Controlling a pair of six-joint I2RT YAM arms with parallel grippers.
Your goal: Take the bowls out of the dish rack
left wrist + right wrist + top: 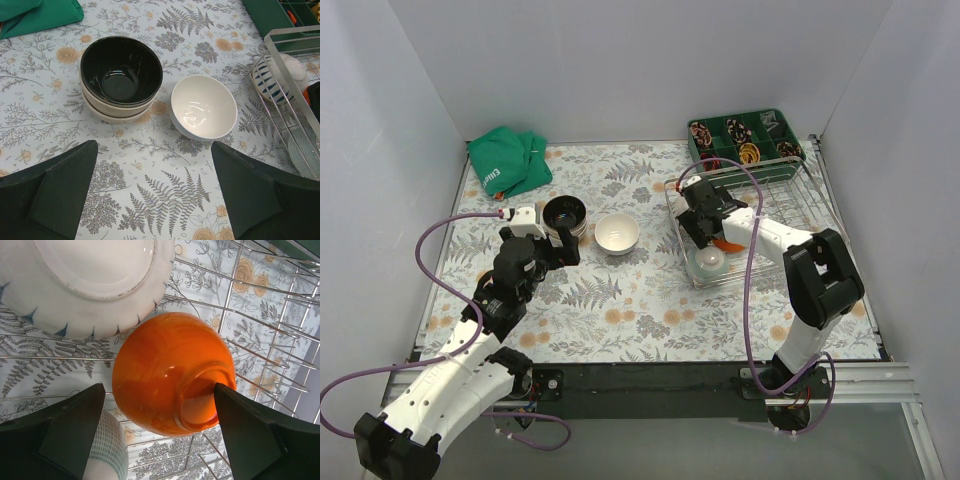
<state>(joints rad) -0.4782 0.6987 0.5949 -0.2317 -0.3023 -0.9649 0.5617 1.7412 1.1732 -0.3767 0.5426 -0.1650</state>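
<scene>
Fern-and-flower printed cloth (620,320) covers the table inside plain pale walls (620,70), with the thin silver-wire dish rack (798,190) at the right. On the cloth a glossy dark-glazed bowl (120,70) nests in a cream stack (107,111) just beside a smooth white bowl (203,106), and the left gripper (154,145) is spread wide near them, holding nothing. In the rack the right gripper (160,385) gapes astride an upturned shiny orange bowl (165,360), perhaps grazing it.

Between the right fingers (60,435), one glossy orange ceramic bowl (165,370); beyond them, one white blue-flecked bowl (85,285); beside them, one pale green bowl (107,450). Ahead of the left fingers (55,190): one plain white bowl (204,106), one dark-glazed bowl (120,70), one cream bowl (117,117) beneath it.
</scene>
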